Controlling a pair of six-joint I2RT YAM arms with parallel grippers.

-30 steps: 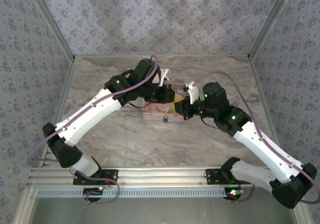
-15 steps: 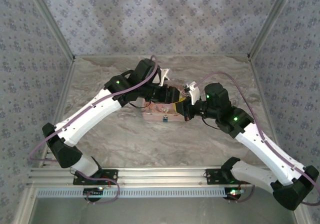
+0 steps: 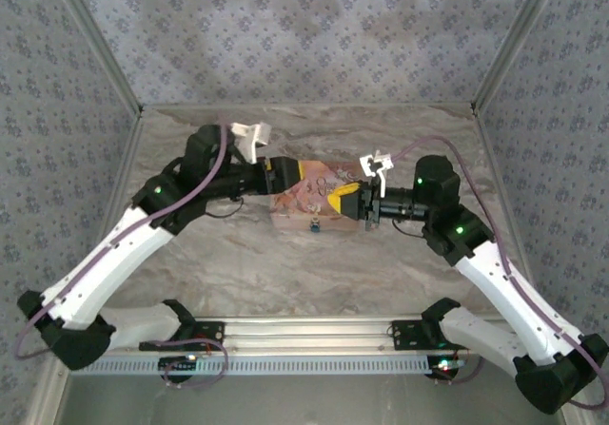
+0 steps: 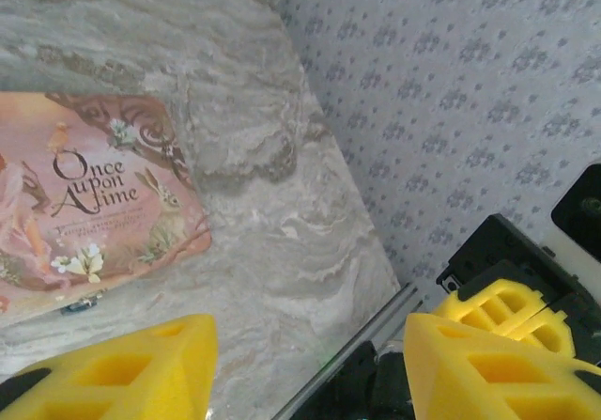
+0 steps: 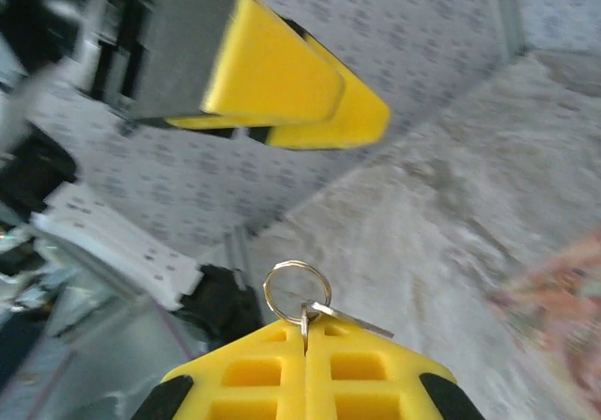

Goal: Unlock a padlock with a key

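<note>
A tiny padlock (image 3: 313,224) with a blue part lies at the near edge of the pink storybook-style box; in the left wrist view it is a small dark speck (image 4: 82,302) by the box's edge. My right gripper (image 3: 346,197) hovers at the box's right side. It is shut (image 5: 305,331) on a small metal key (image 5: 304,315), whose ring (image 5: 295,291) sticks out past the fingertips. My left gripper (image 3: 288,173) hangs over the box's left side, open (image 4: 310,345), with nothing between its yellow fingers.
The box (image 4: 89,190) lies on the marble tabletop (image 3: 238,254), with patterned walls on three sides. The left gripper's yellow fingers (image 5: 291,96) hang close ahead in the right wrist view. An aluminium rail (image 3: 314,330) runs along the near edge.
My left gripper has opened and drawn back to the left, off the middle of the box. My right gripper has risen slightly, still pinching the key.
</note>
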